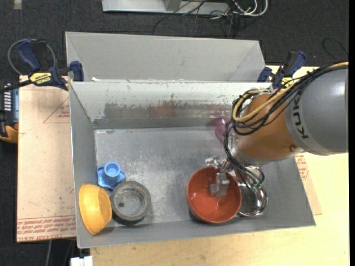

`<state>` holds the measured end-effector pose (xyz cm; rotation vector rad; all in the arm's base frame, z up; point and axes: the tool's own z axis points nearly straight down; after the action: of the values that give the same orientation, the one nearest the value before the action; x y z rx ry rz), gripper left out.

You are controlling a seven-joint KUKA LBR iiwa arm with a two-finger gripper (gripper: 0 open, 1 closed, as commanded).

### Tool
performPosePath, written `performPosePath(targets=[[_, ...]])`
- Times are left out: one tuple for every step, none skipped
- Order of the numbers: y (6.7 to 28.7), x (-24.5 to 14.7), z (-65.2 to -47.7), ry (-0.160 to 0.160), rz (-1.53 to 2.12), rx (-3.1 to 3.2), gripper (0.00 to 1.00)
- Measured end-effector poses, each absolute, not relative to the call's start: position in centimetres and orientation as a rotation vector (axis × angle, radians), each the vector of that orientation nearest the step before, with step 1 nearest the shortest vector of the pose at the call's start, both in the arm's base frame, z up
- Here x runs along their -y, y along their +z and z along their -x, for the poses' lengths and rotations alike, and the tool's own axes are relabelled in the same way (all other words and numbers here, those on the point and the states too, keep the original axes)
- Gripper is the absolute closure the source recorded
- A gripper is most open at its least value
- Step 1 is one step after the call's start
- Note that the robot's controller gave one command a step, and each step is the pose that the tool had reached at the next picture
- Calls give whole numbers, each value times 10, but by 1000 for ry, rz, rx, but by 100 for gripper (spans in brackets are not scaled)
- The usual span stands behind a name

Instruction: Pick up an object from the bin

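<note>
My hand (218, 185) hangs inside the red bowl (206, 208), which sits right of centre by the front wall of the bin (166, 159), touching a shiny metal object (255, 204). I cannot tell whether the hand is open or closed. Step in hand, as I judge it: positioning for the grasp. The next move calls for setting the hand on the bowl's rim, closing, then lifting straight up.

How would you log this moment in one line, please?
gripper: over red bowl | place: bin, lower right | lower left: yellow bowl, tape roll, blue cap
</note>
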<state>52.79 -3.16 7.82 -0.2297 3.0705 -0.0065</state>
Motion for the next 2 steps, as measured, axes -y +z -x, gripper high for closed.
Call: performPosePath(targets=[[79,32,-528,-7,231,-3070,100],[115,32,-522,-10,237,-3072,100]])
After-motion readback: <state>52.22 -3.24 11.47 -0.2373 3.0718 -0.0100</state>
